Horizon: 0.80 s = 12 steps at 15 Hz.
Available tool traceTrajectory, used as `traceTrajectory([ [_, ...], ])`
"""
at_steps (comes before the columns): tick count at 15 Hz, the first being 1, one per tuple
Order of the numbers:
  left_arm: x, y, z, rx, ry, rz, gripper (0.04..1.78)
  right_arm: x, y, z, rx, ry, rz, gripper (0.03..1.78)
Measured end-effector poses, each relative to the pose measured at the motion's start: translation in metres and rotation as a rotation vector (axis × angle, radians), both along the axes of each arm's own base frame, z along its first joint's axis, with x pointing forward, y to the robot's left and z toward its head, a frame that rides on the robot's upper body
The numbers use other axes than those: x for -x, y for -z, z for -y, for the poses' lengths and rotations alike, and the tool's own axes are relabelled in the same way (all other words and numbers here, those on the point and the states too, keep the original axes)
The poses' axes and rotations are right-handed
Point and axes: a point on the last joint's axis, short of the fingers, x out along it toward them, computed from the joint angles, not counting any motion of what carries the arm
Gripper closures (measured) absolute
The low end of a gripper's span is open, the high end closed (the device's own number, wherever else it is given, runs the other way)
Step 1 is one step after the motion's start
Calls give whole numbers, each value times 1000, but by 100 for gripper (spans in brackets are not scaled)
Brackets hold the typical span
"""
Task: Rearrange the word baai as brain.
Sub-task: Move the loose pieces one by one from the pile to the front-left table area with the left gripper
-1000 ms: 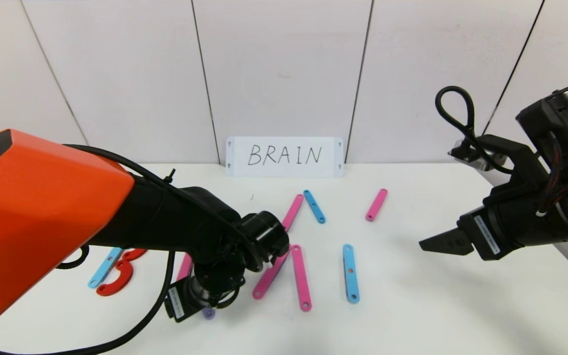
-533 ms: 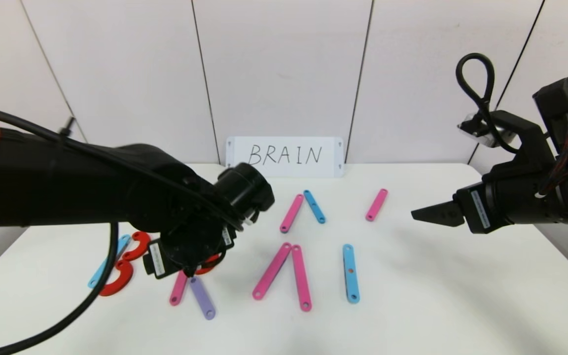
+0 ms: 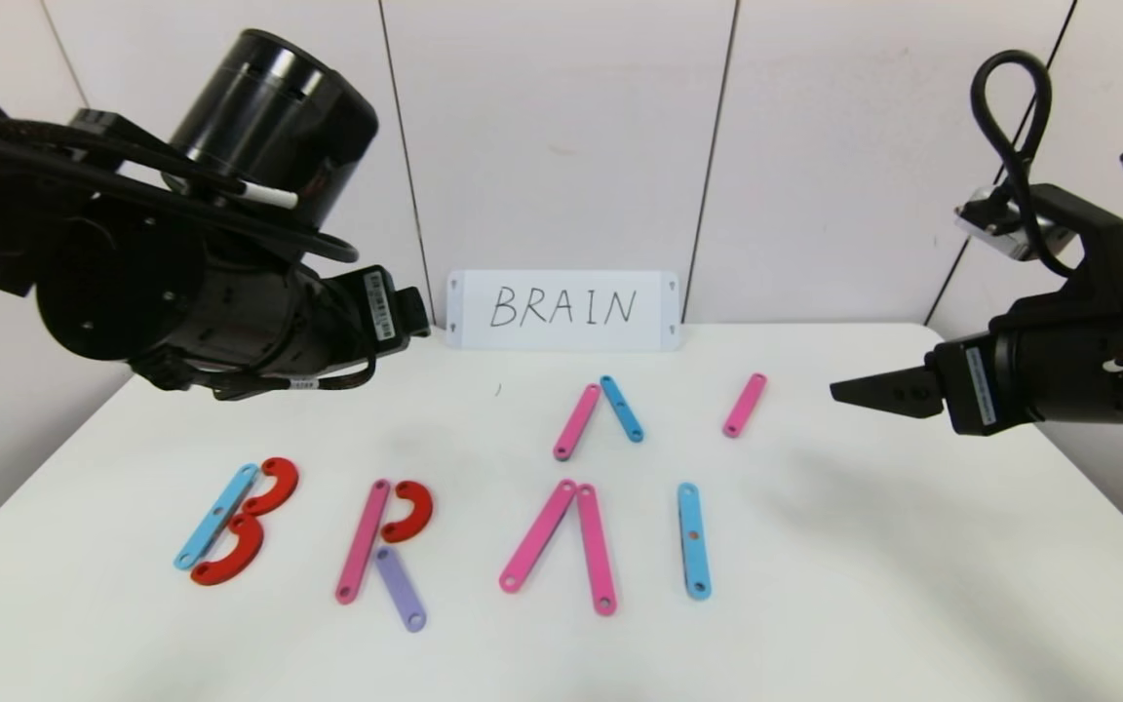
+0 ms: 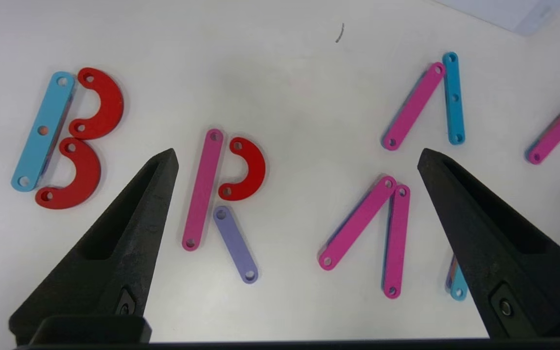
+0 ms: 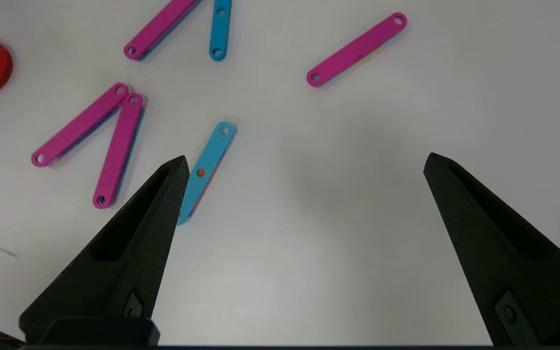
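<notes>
The word lies in a row on the white table (image 3: 815,585). B is a blue strip (image 3: 215,517) with two red curves (image 3: 248,522). R is a pink strip (image 3: 364,541), a red curve (image 3: 410,510) and a purple strip (image 3: 400,588). Two pink strips (image 3: 561,541) form an A without a bar. A blue strip (image 3: 692,539) forms I. My left gripper (image 4: 298,155) is open and empty, raised high above the R (image 4: 221,194). My right gripper (image 5: 307,161) is open and empty, held above bare table to the right of the I (image 5: 207,167).
Behind the row lie a pink strip (image 3: 576,421) and a blue strip (image 3: 621,408) meeting in a peak, and a lone pink strip (image 3: 745,404). A white card with handwritten BRAIN (image 3: 561,310) leans on the back wall. The table's right edge runs below my right arm.
My left gripper has lifted off the R and swung up and back to the left, uncovering the pink strip, red curve and purple strip. My right gripper has risen a little.
</notes>
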Motion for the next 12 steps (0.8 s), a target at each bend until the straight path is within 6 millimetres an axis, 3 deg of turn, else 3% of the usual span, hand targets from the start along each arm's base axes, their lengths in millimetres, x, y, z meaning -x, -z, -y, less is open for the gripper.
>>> traceTrajectory([
  [5,-17,9,-34,17,-17,-67,9,2,2,-7,-24,-16,36,11],
  [8,-28,40,-46,6,-37,-172,9,3,2,-7,-22,-18,37,11],
  [12,-24,83,-50,-7,-15,-211,9,3,2,-7,-20,-20,37,11],
])
